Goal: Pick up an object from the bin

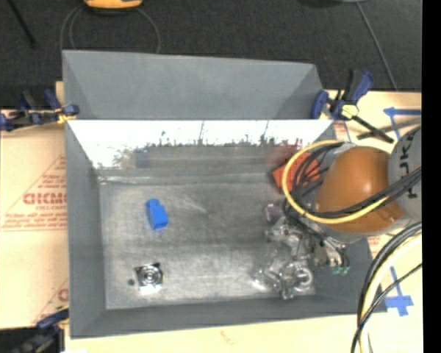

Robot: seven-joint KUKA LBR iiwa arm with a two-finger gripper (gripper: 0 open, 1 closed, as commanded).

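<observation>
My gripper point(289, 265) hangs low over the bin's front right corner, its metal body close to the floor. No loose thing shows directly under it. A red thing point(281, 173) lies at the back right, mostly hidden behind the arm's cables. A small blue block point(156, 215) rests on the floor at the left middle, far from the gripper. A small silver, square-edged metal piece point(148, 276) sits near the front left corner.
The arm's orange dome and looped cables cover the bin's right side. The bin's sloping walls close in on all sides, and the gripper stands near the front and right walls.
</observation>
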